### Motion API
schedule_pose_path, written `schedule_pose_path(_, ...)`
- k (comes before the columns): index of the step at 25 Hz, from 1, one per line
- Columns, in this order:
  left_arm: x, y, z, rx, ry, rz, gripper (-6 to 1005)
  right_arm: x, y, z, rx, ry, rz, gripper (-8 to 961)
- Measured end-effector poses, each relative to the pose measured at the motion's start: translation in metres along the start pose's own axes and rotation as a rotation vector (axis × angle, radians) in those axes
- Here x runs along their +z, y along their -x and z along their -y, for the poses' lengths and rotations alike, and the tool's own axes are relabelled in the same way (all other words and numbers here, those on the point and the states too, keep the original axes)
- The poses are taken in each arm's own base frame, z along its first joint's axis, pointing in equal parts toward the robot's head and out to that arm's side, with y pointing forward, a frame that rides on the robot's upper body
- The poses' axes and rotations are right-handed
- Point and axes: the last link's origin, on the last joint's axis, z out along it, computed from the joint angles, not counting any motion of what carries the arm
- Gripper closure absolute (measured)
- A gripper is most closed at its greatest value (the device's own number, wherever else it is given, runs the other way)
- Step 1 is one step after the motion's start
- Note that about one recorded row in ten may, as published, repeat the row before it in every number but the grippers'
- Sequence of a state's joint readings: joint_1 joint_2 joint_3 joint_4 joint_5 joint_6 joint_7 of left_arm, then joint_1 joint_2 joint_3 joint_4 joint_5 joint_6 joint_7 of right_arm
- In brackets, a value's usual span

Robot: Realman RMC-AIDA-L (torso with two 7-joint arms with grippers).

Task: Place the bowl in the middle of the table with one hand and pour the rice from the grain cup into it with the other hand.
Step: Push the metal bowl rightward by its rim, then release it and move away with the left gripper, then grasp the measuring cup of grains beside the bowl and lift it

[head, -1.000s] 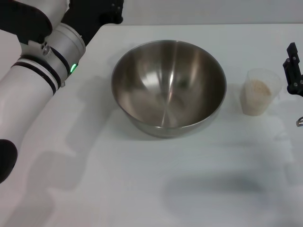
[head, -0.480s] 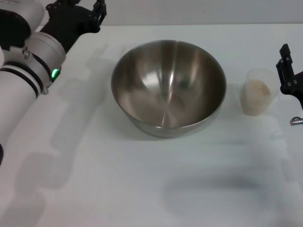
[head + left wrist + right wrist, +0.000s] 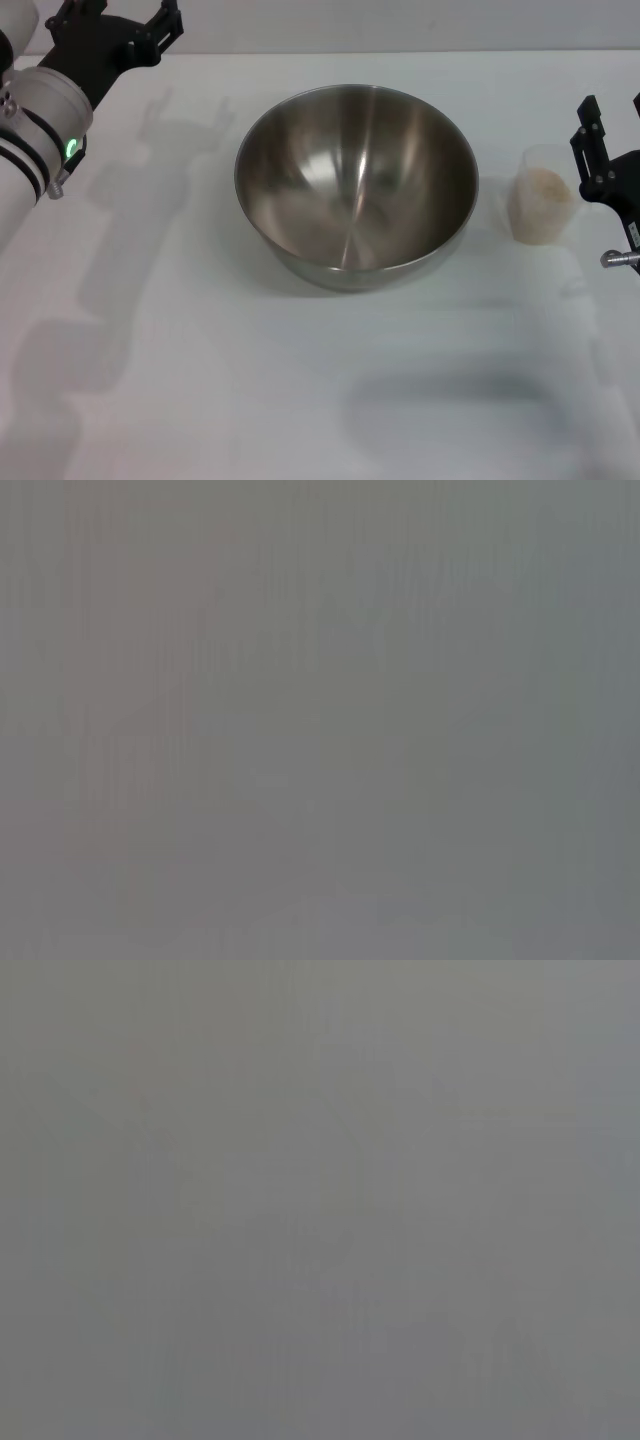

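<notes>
The steel bowl (image 3: 356, 185) stands empty in the middle of the white table (image 3: 300, 380). The clear grain cup (image 3: 541, 205) stands upright to its right, holding rice (image 3: 545, 183). My right gripper (image 3: 610, 130) is open at the right edge of the head view, just right of the cup and not touching it. My left gripper (image 3: 118, 22) is open and empty at the far left corner, well clear of the bowl. Both wrist views are blank grey and show nothing.
The left arm (image 3: 35, 130) lies along the table's left side. The table's far edge (image 3: 400, 52) runs just behind the bowl.
My left arm has drawn back to the left, away from the bowl. My right gripper has moved left, closer to the grain cup. Bowl and cup have not moved.
</notes>
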State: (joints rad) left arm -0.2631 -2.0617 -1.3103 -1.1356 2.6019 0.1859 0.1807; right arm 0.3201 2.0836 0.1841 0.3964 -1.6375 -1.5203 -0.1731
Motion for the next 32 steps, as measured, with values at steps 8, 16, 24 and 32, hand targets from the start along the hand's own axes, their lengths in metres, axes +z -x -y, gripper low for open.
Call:
schedule_pose_path(8,-0.005,0.005,0.016,0.025,-0.065,-0.109,180,-0.013,-0.002,-0.005,0.038,-0.029,-0.025,418)
schedule_pose_path(16,-0.017,0.019,0.025,0.062,-0.113,-0.236,180,-0.027,-0.004,-0.004,0.074,-0.075,-0.052,419)
schedule_pose_path(24,-0.026,0.045,0.051,0.068,-0.171,-0.266,180,-0.032,-0.004,-0.004,0.082,-0.088,-0.054,419)
schedule_pose_path(32,-0.036,0.049,0.064,-0.042,-0.196,-0.305,180,-0.034,-0.005,-0.007,0.099,-0.09,-0.067,420)
